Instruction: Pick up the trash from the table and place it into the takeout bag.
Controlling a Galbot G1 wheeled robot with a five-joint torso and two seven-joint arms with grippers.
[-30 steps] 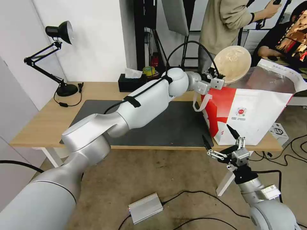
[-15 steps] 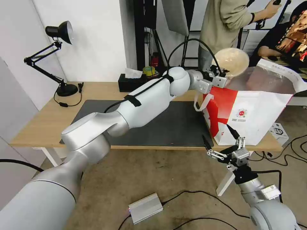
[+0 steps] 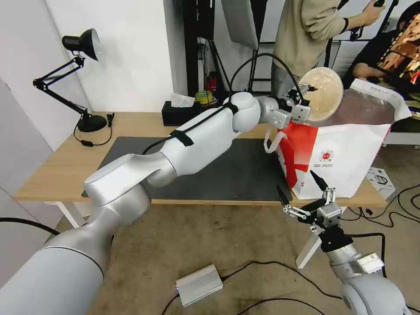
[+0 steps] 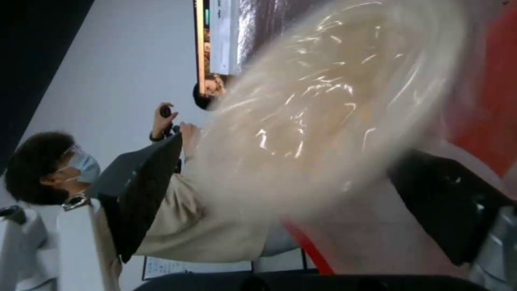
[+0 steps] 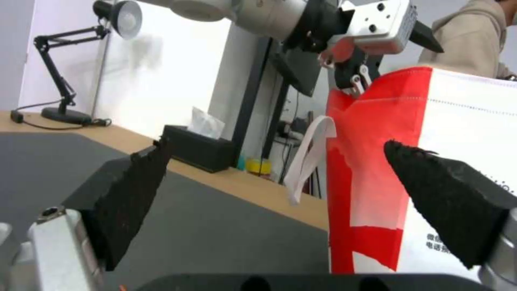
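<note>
A beige paper-pulp bowl (image 3: 323, 94) stands tilted on its edge over the mouth of the white and red takeout bag (image 3: 345, 162). The bag sits at the right end of the table (image 3: 57, 170). My left gripper (image 3: 305, 101) reaches across to the bowl's near rim. In the left wrist view the bowl (image 4: 323, 121) is a blur between widely spread fingers (image 4: 151, 190), so the gripper is open. My right gripper (image 3: 306, 190) is held open above the table's height at its front edge, in front of the bag, with nothing between its fingers (image 5: 135, 182).
A black desk lamp (image 3: 81, 43) and a black tissue box (image 3: 177, 113) stand along the table's back. A dark mat (image 3: 245, 170) covers the middle. On the floor lie a silver box (image 3: 199, 284), cables and a small white box (image 3: 380, 181). People stand behind the bag.
The bowl has turned more upright and sunk toward the bag's mouth. The bag's top has shifted and its right side has drawn in. The right arm has not moved.
</note>
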